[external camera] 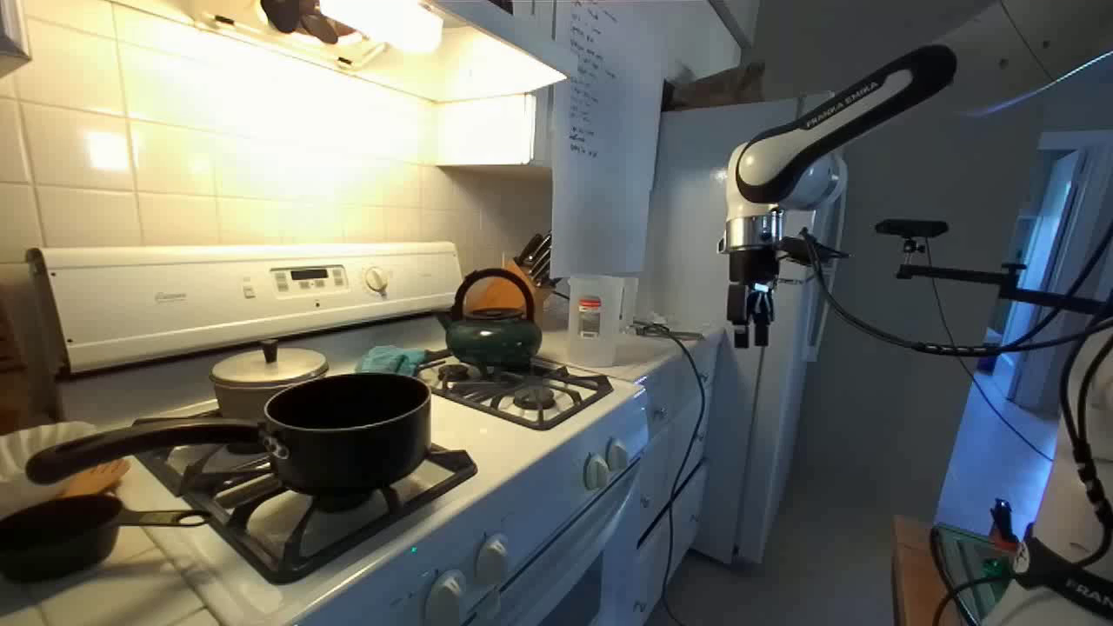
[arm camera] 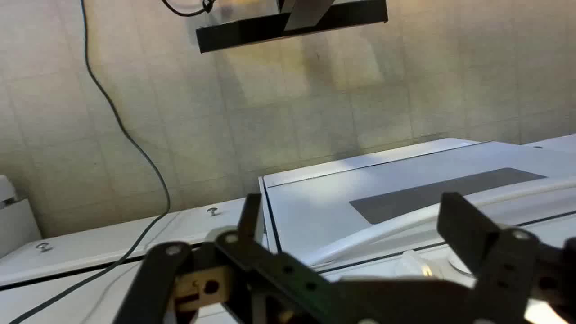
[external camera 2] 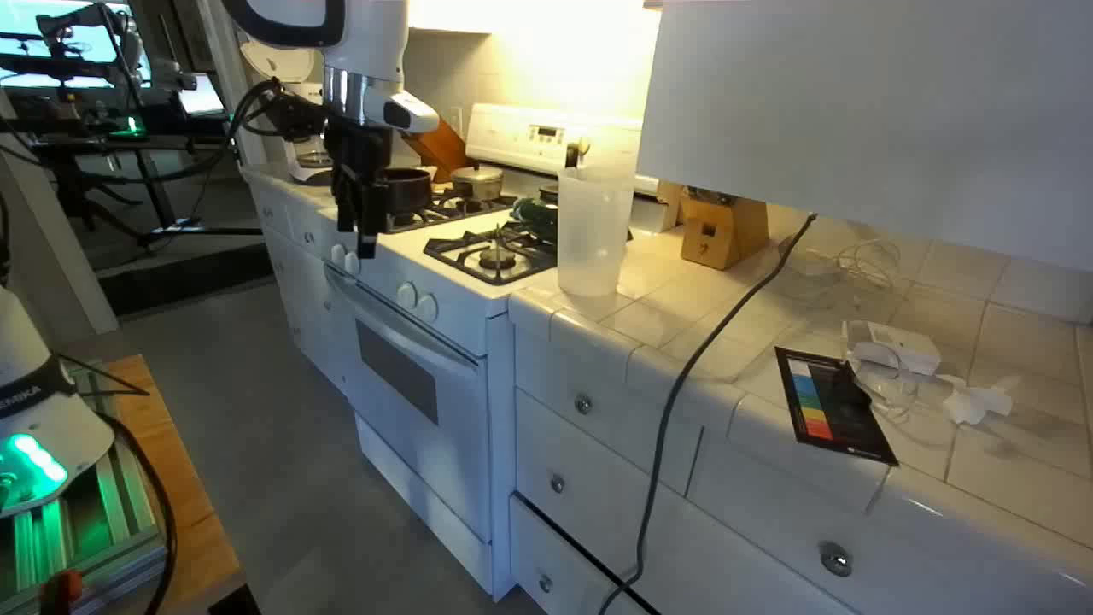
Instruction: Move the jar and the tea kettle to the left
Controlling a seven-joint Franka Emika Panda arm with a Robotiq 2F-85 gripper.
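Note:
The jar (external camera: 609, 300) is a tall translucent plastic container with a red and grey label. It stands upright on the counter beside the stove and also shows in an exterior view (external camera 2: 591, 239). The tea kettle (external camera: 493, 339) is squat and dark green-black with an arched handle. It sits on the stove's back burner nearest the jar; in an exterior view the kettle (external camera 2: 536, 218) is partly hidden behind the jar. My gripper (external camera: 751, 335) hangs in the air in front of the stove, apart from both, pointing down (external camera 2: 357, 239). In the wrist view the gripper (arm camera: 351, 202) is open and empty.
A black long-handled pot (external camera: 348, 435) and a lidded silver pot (external camera: 269, 378) stand on the other burners. A wooden knife block (external camera 2: 724, 232) stands behind the jar. A large paper sheet (external camera: 600, 139) hangs above the jar. A cable (external camera 2: 683, 384) hangs over the counter edge.

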